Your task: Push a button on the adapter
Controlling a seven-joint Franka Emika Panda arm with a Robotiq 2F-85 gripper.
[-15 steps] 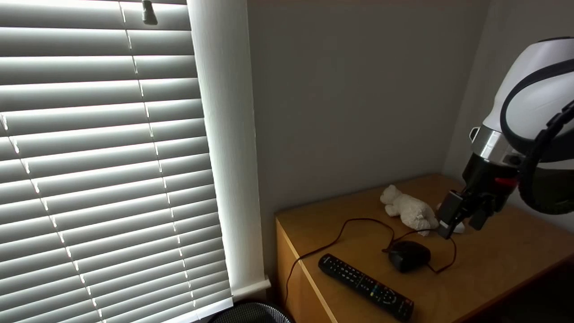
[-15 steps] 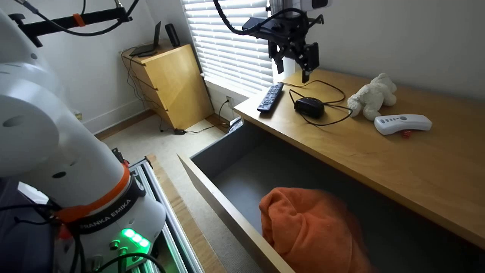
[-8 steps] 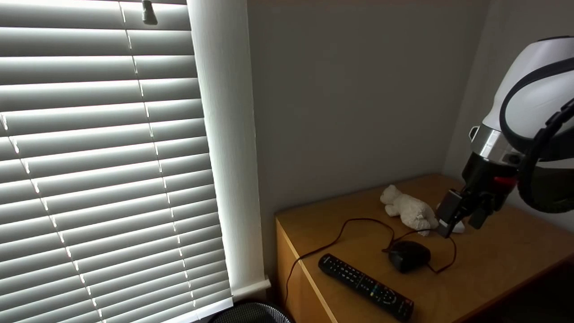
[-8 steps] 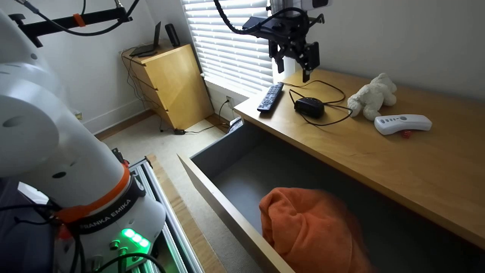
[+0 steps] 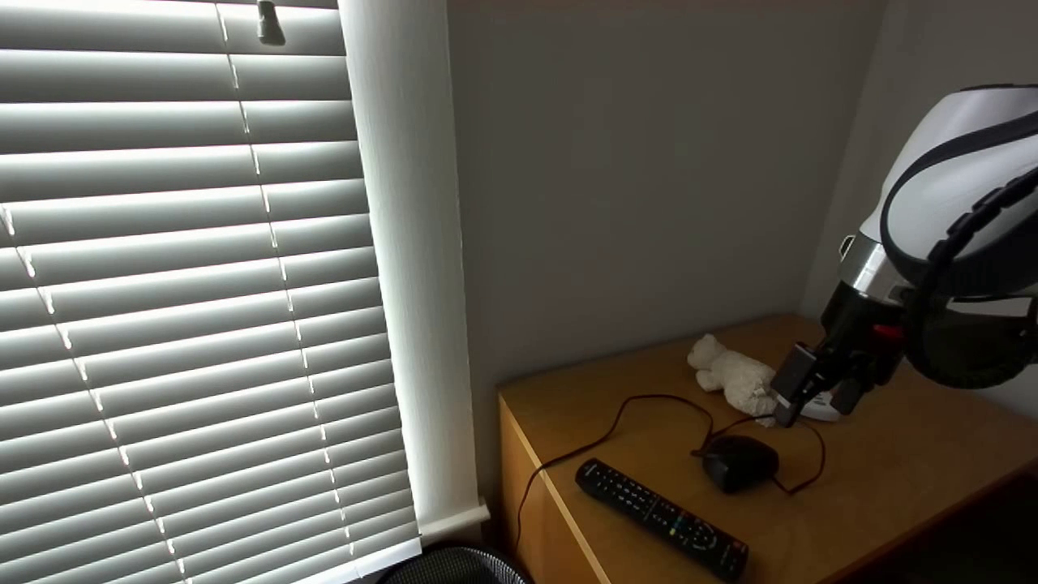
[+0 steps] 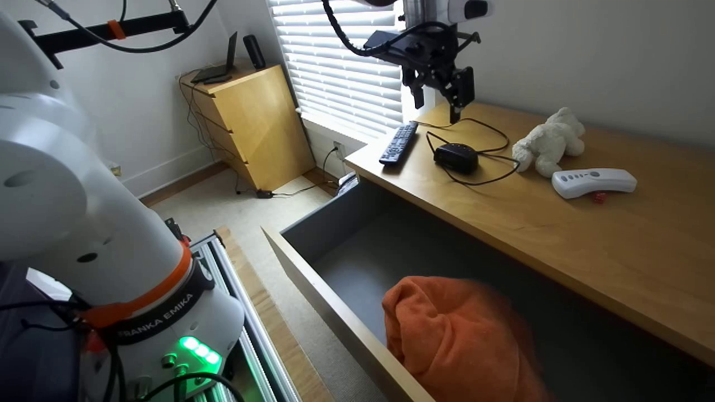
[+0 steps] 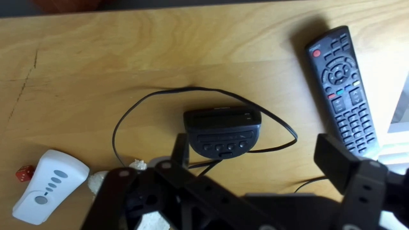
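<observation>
Past an orange cloth (image 6: 452, 335) in a pulled-out drawer (image 6: 338, 312), the black adapter (image 7: 223, 130) lies, buttons (image 7: 219, 147) up, on the counter (image 6: 614, 240); above it, well clear, hangs the end effector (image 6: 437, 110), fingers (image 7: 334, 163) parted wide on nothing and spread roughly along the adapter's long axis; blinds (image 6: 335, 67) glow behind.

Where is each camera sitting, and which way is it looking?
In an exterior view: sits higher than the wooden dresser, facing it and the window blinds; part of the arm and gripper show at right.
In an exterior view: sits near the robot base, looking down across the open drawer and dresser; base, arm parts and gripper show.
Wrist view: rides on the arm, looking down at the black adapter; gripper fingers poke in at the bottom.
Both exterior views share the blinds, adapter and remote control.
</observation>
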